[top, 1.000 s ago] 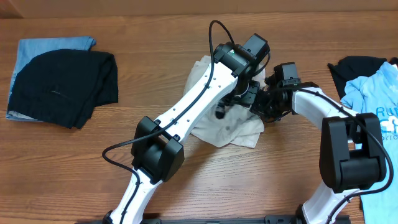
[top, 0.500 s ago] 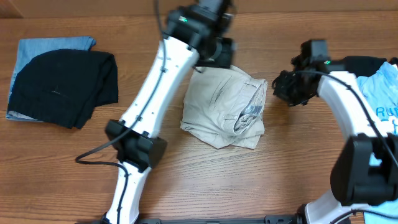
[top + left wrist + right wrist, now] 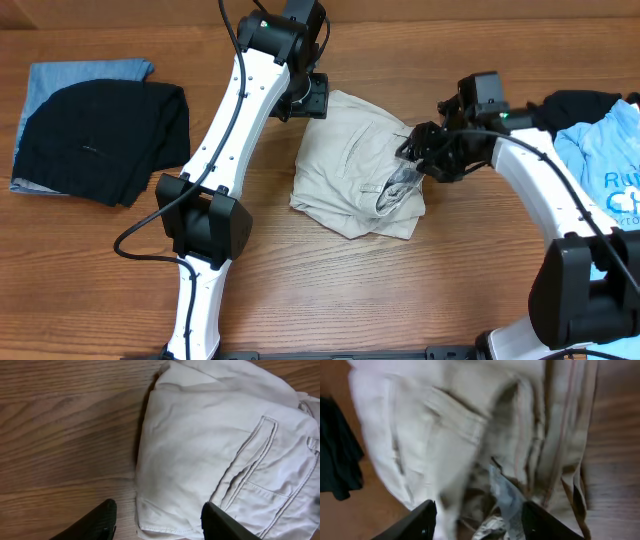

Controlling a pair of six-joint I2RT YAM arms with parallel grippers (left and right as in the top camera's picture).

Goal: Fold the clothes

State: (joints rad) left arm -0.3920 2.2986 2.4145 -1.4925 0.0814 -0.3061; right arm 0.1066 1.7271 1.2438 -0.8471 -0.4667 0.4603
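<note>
Shorts [image 3: 350,165] lie in a rough folded bundle mid-table [image 3: 120,270] between both arms, long axis running from the near edge to the far edge. Left gripper [image 3: 308,98] hovers at the bundle's far-left corner, jaws apart, nothing in them. Right gripper [image 3: 420,157] is over the right edge by the loose pocket lining [image 3: 398,185], jaws also apart and empty. Right arm is nearer the untidy side, so the next tuck probably falls to it, reaching left into the bundle.

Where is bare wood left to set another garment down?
Free: the wood in front of the left-hand black garment, and the strip below the shorts. Crowded: the shorts, with the left gripper and right gripper at their edges, and the right edge, holding the light blue T-shirt.
</note>
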